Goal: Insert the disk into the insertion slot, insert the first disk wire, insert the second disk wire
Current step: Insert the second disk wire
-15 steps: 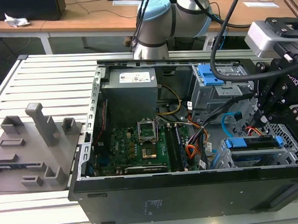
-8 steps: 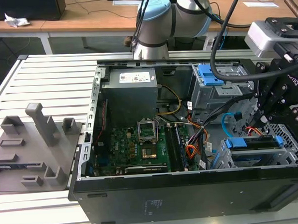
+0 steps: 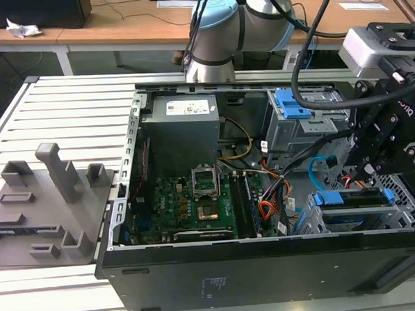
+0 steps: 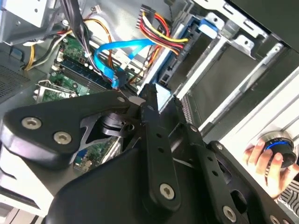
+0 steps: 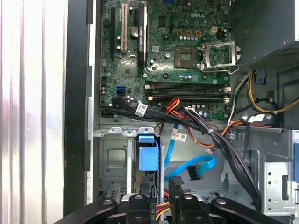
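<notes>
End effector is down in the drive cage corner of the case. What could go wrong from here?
1. The end effector hangs close to the looped light blue cable and the black wire bundle; a careless move could snag or tug them.
2. A person's hand rests on a knob just past the end effector's linkage, so a swing that way might strike it.

A robotics lab: a robot arm (image 3: 218, 29) stands behind a slotted aluminium worktable (image 3: 65, 100) carrying an opened computer case (image 3: 269, 277), with wooden desks (image 3: 117, 24) beyond.
</notes>
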